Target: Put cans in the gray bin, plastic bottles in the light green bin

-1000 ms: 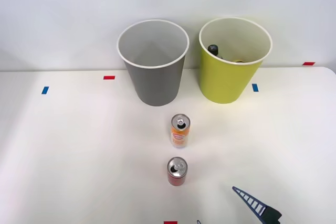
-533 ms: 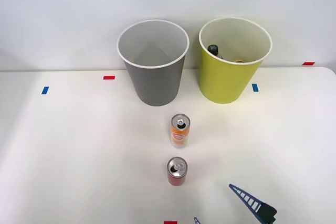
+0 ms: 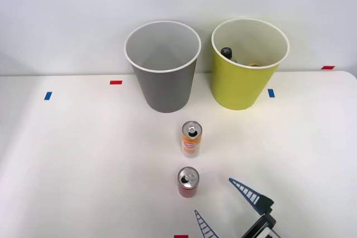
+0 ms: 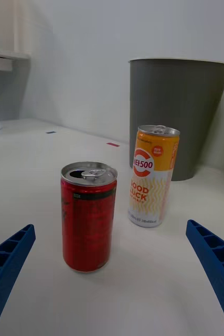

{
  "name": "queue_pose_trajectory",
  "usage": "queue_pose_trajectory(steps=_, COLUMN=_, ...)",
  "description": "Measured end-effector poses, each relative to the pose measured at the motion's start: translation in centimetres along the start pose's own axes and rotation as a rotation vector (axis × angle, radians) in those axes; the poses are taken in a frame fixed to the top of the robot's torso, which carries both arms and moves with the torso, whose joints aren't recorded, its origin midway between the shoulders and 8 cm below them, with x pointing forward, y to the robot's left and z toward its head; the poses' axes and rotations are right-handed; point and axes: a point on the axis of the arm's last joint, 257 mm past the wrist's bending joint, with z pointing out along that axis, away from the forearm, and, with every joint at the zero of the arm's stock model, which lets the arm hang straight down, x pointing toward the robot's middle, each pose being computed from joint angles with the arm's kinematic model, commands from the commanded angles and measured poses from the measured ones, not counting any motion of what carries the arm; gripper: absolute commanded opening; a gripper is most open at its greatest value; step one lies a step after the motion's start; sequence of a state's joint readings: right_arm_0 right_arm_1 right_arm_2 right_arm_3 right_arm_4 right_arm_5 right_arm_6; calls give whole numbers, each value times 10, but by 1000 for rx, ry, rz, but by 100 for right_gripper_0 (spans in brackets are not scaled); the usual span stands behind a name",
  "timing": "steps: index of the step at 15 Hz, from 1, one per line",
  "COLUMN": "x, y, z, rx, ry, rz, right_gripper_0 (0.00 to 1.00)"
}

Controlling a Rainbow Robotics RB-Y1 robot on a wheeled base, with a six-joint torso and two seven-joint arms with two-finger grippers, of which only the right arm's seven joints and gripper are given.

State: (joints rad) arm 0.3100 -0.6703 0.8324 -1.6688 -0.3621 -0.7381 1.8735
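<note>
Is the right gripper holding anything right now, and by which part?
Nothing. The right gripper is open, its blue ribbed fingers apart, short of the small red metal can.

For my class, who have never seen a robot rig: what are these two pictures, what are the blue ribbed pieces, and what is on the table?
Both pictures show one moment. One camera looks down from above the robot's arms; the other sits on its right wrist. The blue ribbed pieces are the two fingers of the right gripper, open and holding nothing. On the white table stand a red can and, behind it, an orange-and-white can, both upright and apart. Farther back stand the gray bin and the light green bin, which has something dark inside. The gripper faces the red can.
</note>
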Motion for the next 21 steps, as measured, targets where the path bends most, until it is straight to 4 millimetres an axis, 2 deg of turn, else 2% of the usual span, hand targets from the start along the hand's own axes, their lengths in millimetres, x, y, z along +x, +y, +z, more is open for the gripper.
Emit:
queue_pose_trajectory(steps=7, x=10, y=5, z=46, rx=-62, ry=27, rz=-65, right_gripper_0=100)
queue_pose_trajectory(steps=13, x=17, y=17, z=66, rx=-76, ry=64, rz=-42, right_gripper_0=100)
queue_pose_trajectory(steps=21, x=19, y=20, z=80, rx=-67, ry=84, rz=-1, right_gripper_0=100)
